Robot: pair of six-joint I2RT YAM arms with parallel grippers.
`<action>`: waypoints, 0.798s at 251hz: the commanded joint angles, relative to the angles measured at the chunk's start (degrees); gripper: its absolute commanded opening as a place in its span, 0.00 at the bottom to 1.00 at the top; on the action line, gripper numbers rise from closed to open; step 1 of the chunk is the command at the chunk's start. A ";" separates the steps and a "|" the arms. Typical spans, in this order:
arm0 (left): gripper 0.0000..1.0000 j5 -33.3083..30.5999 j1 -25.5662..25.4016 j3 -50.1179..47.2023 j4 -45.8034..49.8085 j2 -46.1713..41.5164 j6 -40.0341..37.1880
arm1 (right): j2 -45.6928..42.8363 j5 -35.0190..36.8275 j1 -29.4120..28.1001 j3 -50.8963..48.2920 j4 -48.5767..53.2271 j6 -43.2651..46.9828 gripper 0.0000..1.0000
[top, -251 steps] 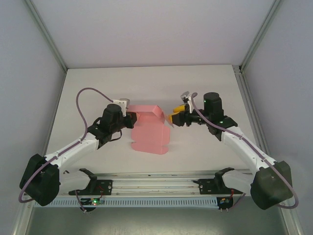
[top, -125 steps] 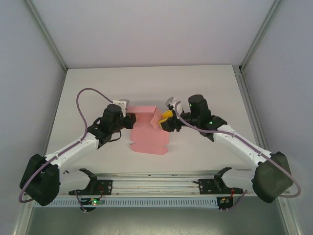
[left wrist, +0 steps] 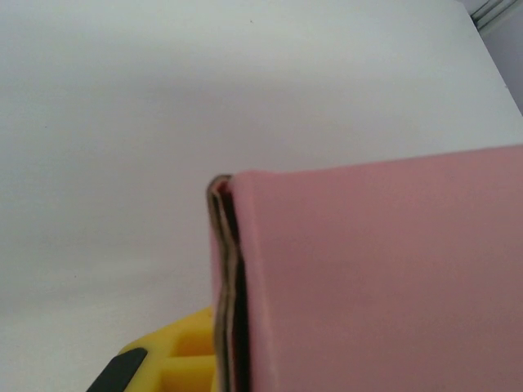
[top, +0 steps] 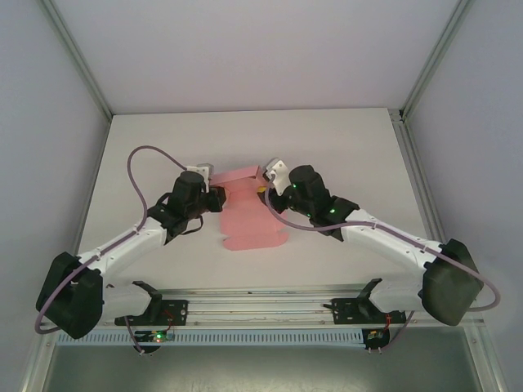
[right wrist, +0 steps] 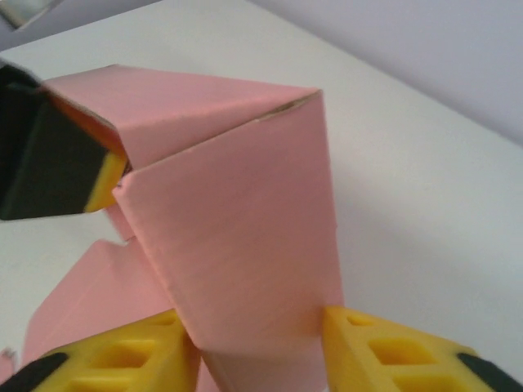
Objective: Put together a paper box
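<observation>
Right gripper (right wrist: 253, 327) has its two yellow fingers (right wrist: 122, 359) set against opposite sides of a raised, folded wall of the paper box (top: 249, 220); the fingers are closing onto that wall. Left gripper (top: 214, 193) sits at the left far corner of the box. In the left wrist view one yellow finger (left wrist: 184, 355) lies against a doubled card edge, while the other finger is hidden behind the pink panel, so whether this claw is clamped cannot be told. The box lies mid-table (top: 343, 147) between the two arms. Its far end is folded up and its near panels lie flat, so assembly is judged to be partly complete. The card is judged thin and light, stiff only along its creases. It is likely to buckle or crease wrongly under a hard pinch, and its smooth face may slide between the pads. Recommended hold: doubled edges and fold lines, close to a corner, with light closing force. Avoid gripping mid-panel.
</observation>
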State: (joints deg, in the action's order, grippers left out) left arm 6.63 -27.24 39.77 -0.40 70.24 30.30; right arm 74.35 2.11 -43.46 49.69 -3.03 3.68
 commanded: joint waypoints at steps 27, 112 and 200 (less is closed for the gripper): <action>0.00 2.96 -0.65 3.13 0.70 1.16 2.39 | 5.60 26.79 -4.31 1.00 -9.07 2.07 0.07; 0.00 -5.45 -5.33 8.65 6.07 5.28 12.01 | 17.92 61.25 -4.49 6.16 -14.29 3.72 0.00; 0.00 -9.62 -7.03 12.61 13.58 5.50 19.69 | 25.42 72.15 -3.28 9.90 -24.71 15.82 0.00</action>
State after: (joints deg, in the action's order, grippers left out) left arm -1.80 -33.41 50.37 6.90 77.34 45.93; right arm 97.10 56.77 -50.78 58.39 -24.84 12.75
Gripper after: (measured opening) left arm 0.092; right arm 0.049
